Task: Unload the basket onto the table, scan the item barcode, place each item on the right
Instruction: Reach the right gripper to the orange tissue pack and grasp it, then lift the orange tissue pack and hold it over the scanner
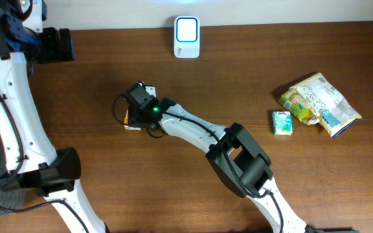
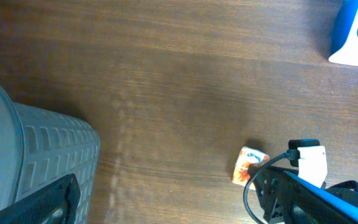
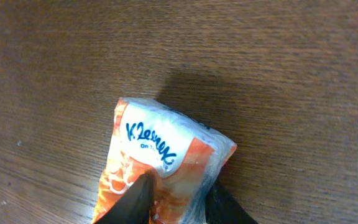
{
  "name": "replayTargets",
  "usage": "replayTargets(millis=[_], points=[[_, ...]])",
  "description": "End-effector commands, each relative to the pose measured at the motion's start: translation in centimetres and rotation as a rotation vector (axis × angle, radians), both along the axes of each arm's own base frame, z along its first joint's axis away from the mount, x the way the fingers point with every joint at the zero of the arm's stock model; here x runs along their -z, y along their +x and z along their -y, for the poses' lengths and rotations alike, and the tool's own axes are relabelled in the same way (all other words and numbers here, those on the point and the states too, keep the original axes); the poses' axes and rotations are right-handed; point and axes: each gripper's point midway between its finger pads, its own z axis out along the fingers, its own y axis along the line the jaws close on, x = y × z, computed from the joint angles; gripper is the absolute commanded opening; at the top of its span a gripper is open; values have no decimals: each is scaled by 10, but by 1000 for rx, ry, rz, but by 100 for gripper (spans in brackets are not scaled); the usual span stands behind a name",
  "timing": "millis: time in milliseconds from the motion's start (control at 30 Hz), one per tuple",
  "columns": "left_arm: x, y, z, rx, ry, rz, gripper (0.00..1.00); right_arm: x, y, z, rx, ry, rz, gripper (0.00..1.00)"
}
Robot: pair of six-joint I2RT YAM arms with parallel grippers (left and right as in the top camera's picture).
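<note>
On the wood-grain table [image 3: 291, 56], crinkly plastic tissue pack [image 3: 160, 146], pinched by the right gripper [image 3: 182, 193].

I see the orange-and-white tissue pack [image 3: 166, 158], blue lettering up, lying on the surface [image 1: 251, 71] left of centre; the white scanner [image 1: 186, 37] sits well apart at the far edge.

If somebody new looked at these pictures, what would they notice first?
Probably the long white right arm stretched across the middle of the brown table, with its gripper pinching an orange and white tissue pack. After that, the white scanner at the table's far edge and the heap of colourful snack packets on the right side.
</note>
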Motion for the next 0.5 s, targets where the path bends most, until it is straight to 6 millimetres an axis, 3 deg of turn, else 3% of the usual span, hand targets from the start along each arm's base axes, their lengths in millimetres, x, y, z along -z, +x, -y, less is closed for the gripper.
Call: replayTargets(millis=[0,33,100,167,233,267,300,367,467], points=[[-3,0,0,14,4,8,99,36,-16,17,-37,-108,-65,12],[-3,0,0,14,4,8,99,31,-18,21,-91,-118,-70,4],[-3,0,0,14,4,8,99,-7,-14,32,-219,-47,-82,4],[-3,0,0,14,4,8,99,-83,-9,60,-369,188,-125,4],[-3,0,0,14,4,8,99,-141,-9,97,-510,411,-117,4],[-3,0,0,14,4,8,99,-160,-9,116,-571,522,-98,4],[-3,0,0,14,4,8,99,-176,-7,138,-614,633,-73,4],[-3,0,0,14,3,8,99,-189,-4,162,-647,720,-17,4],[-3,0,0,14,4,8,99,-235,7,203,-644,987,100,4]])
